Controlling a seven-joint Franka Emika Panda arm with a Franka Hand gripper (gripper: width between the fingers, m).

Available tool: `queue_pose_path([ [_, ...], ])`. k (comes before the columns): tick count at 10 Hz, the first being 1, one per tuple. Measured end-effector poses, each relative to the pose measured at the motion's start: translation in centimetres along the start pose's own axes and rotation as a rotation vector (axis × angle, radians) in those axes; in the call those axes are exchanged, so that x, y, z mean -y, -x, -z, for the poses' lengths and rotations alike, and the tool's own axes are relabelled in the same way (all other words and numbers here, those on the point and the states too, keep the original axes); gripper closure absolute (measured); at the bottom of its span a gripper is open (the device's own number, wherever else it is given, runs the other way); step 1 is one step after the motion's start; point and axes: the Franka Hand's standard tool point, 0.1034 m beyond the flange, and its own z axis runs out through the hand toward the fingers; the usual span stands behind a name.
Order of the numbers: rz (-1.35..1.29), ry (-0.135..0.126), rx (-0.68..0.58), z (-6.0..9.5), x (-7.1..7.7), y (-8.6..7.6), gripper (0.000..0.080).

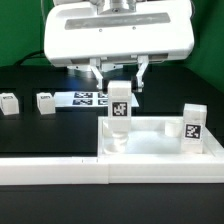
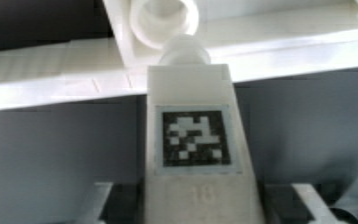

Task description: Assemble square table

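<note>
The square table's white top (image 1: 152,143) lies flat with its raised rim up. A white leg (image 1: 119,118) with a black-and-white tag is upright over its corner on the exterior view's left. My gripper (image 1: 120,92) is shut on that leg's upper end. In the wrist view the held leg (image 2: 197,135) runs from my gripper (image 2: 202,207) down toward a round corner socket (image 2: 165,22); its tip is still just short of the socket. A second leg (image 1: 191,125) stands upright at the corner on the exterior view's right.
Two loose legs (image 1: 10,103) (image 1: 46,101) lie on the black table at the exterior view's left. The marker board (image 1: 88,98) lies behind the top. The long white border rail (image 1: 100,172) runs along the front, against the top.
</note>
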Motion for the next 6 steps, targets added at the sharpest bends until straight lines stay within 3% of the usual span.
queue_pose_path([
  [6,0.000,0.007,0.022,-0.42,-0.58,1.25,0.0508],
])
